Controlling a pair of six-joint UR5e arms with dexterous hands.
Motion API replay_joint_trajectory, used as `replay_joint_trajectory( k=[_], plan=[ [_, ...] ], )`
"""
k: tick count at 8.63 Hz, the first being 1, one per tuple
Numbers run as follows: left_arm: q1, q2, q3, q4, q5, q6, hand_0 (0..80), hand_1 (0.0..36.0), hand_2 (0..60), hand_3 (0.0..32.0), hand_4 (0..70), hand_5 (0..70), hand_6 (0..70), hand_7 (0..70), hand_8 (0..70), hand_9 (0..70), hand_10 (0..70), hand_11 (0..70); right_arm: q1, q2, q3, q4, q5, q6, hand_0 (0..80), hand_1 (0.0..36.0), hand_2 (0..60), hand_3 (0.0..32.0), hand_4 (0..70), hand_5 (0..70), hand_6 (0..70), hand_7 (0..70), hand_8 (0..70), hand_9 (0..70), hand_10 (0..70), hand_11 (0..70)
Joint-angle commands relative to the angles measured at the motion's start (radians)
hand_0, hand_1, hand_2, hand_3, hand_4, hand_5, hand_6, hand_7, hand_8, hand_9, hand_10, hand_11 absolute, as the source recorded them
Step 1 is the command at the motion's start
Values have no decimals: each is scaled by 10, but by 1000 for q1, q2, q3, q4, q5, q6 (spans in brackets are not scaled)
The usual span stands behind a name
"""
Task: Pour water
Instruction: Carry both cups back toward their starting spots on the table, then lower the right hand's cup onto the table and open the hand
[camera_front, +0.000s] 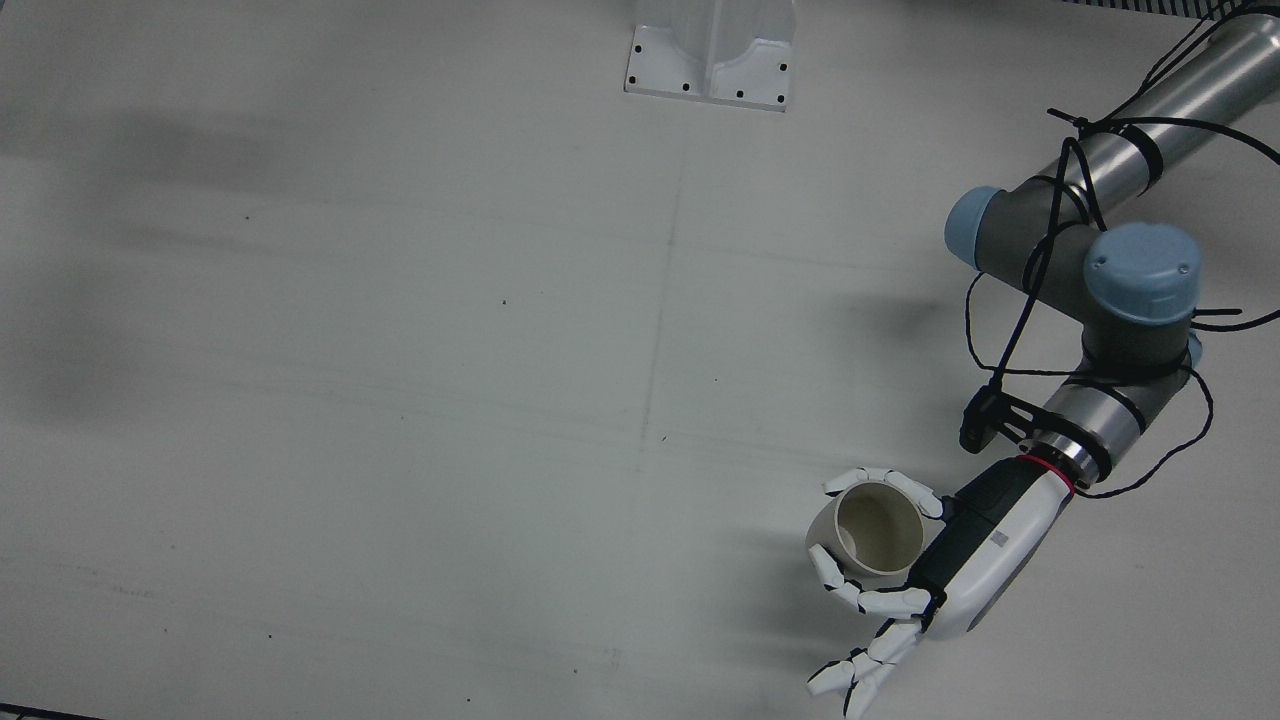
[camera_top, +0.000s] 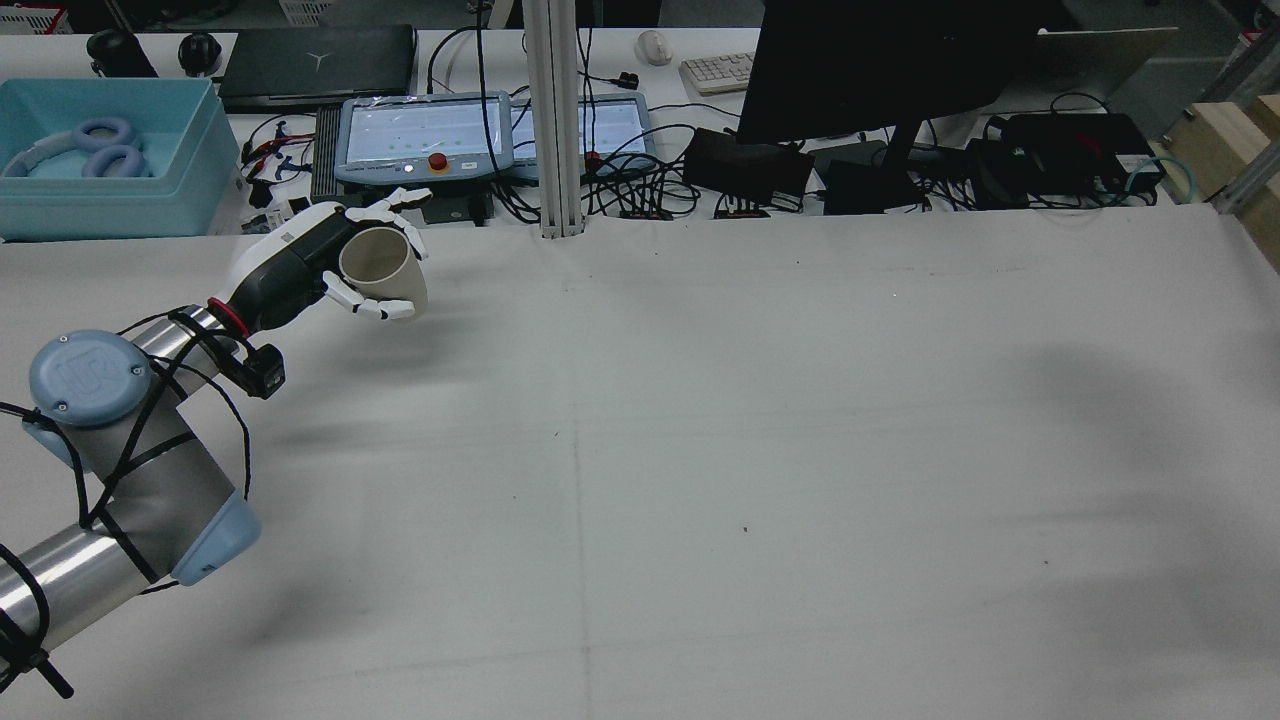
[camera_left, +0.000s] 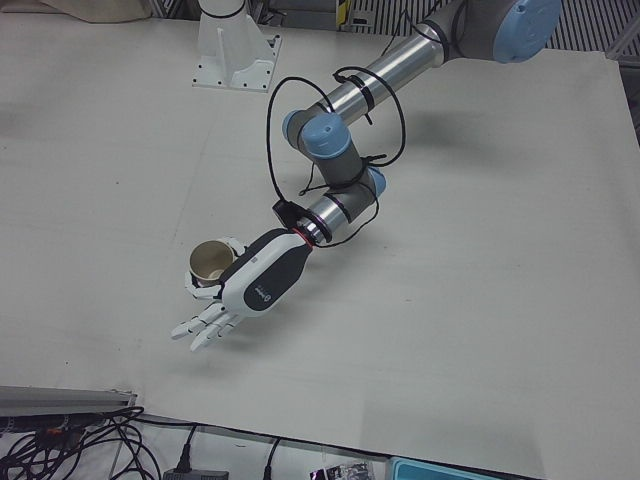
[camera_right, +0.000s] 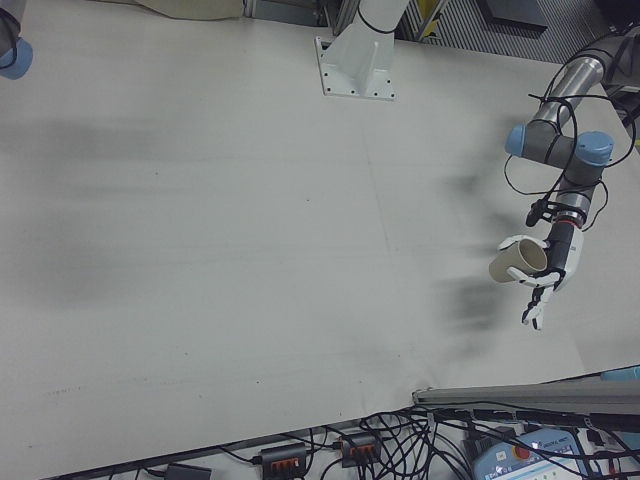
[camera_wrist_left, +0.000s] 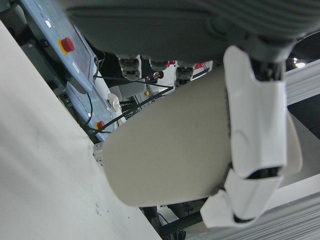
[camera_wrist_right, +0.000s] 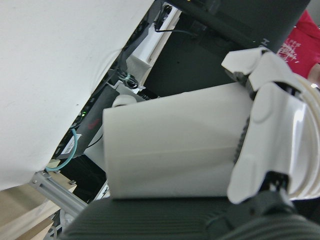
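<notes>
Beige cup (camera_front: 878, 528) tilted, mouth up-sideways, gripped by left hand (camera_front: 960, 560); right hand (camera_wrist_right: 270, 125) grips white cup (camera_wrist_right: 170, 145).

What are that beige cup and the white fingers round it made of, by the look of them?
The cup looks like paper or thin card: matte beige, thin rim, no shine, though matte plastic is possible. The left hand has fingers that look like hard moulded plastic, glossy white shells with dark seams; its palm cover is matte black.
</notes>
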Motion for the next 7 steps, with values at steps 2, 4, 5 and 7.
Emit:
replay_joint_trajectory(
  k=[2,4,5,7],
  plan=[
    [-52,128,6,-136,-1,-2,606,360,600,0,699,700,85,123,18,21,51,95,-320,159,-291,52,369,-51,511,142,320,0,346,423,525,408,580,700,619,700],
    [-95,210,8,-211,-1,-2,603,359,600,0,700,700,85,123,18,22,55,100,-344,150,-291,52,406,-45,512,133,277,0,361,425,525,403,566,700,605,700],
    [-110,244,34,-257,1,-2,600,357,600,0,700,700,84,122,18,22,55,100,-334,147,-287,52,406,-21,520,69,16,0,290,363,424,340,485,623,478,680],
    [-115,318,75,-340,1,-2,611,307,550,0,695,700,84,119,20,22,52,94,-324,123,-268,52,406,115,383,0,0,0,1,0,0,0,49,0,0,0]
  ],
)
